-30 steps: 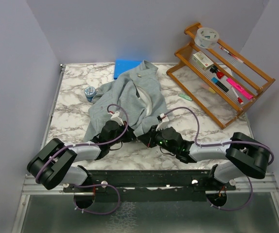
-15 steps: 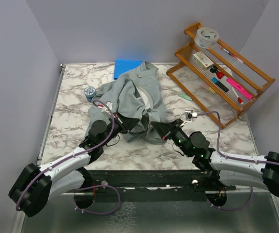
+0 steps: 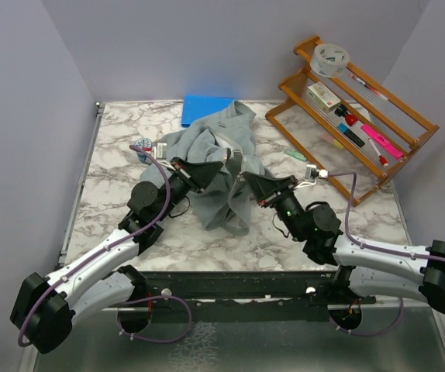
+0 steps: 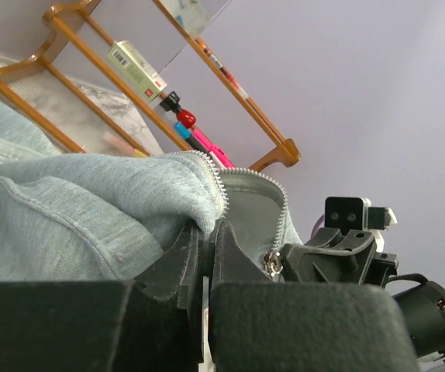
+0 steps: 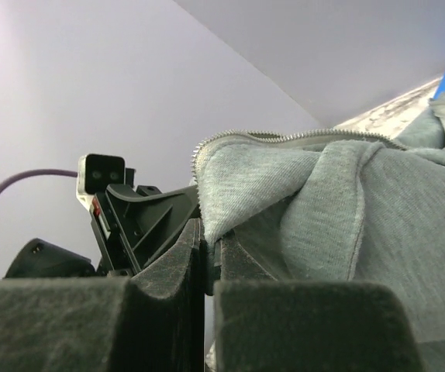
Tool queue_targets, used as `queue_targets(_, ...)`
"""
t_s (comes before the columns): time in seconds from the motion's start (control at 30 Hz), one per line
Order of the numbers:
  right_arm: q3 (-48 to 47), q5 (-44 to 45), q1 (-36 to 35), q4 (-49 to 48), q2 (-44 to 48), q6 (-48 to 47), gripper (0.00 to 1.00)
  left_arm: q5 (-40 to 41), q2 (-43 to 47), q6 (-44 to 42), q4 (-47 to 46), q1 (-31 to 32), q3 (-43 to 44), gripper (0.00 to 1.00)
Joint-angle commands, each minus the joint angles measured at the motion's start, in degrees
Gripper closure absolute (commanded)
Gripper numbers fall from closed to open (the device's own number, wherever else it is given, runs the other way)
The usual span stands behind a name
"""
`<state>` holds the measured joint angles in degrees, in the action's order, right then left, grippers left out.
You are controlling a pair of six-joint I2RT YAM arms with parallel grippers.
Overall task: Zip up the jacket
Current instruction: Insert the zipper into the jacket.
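The light grey fleece jacket (image 3: 216, 159) lies bunched at the table's middle, its near part lifted by both arms. My left gripper (image 3: 197, 167) is shut on the jacket's left front edge; in the left wrist view the fabric (image 4: 91, 209) and pale zipper teeth (image 4: 221, 190) run into the pinch (image 4: 205, 232), and the metal zipper slider (image 4: 271, 264) hangs just right of it. My right gripper (image 3: 250, 180) is shut on the opposite front edge; the right wrist view shows grey fabric (image 5: 339, 201) clamped at the pinch (image 5: 209, 244), zipper teeth (image 5: 238, 136) above.
A blue pad (image 3: 203, 108) lies at the back under the jacket's hood. A wooden rack (image 3: 354, 108) with markers, a box and a tape roll stands at the back right. A small blue-topped jar (image 3: 143, 146) sits left of the jacket. A green item (image 3: 295, 155) lies near the rack.
Both arms have stretched forward and risen, lifting the jacket's lower front edges up and back off the table. The jacket is now bunched more tightly toward the middle.
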<state>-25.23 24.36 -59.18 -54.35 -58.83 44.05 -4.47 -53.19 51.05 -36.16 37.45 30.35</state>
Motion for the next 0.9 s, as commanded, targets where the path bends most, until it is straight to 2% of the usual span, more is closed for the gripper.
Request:
queue_targets(0.0, -3.3, 0.6, -0.1, -9.4, -4.1, 3.5, 1.0, 0.1, 1.1, -1.3, -4.3, -0.3, 1.6, 1.0)
queue_targets(0.2, -4.8, -1.3, -0.1, -19.3, -10.3, 4.3, 1.0, 0.5, 1.1, 0.6, -6.1, -0.3, 2.4, 1.0)
queue_targets(0.37, -7.5, -1.8, 0.0, -15.7, -9.4, 1.6, 1.0, 0.0, 2.6, -1.1, -6.0, -0.3, 3.3, 1.0)
queue_targets(0.53, -9.5, -2.2, -0.1, -9.5, -6.7, -6.3, 1.0, -0.7, 3.9, -3.4, -2.1, -0.4, 6.8, 1.0)
queue_targets(0.87, -12.8, -8.8, -0.1, -12.5, -8.9, -11.1, 1.0, 0.3, 4.9, -2.2, 0.0, -0.4, 10.3, 1.0)
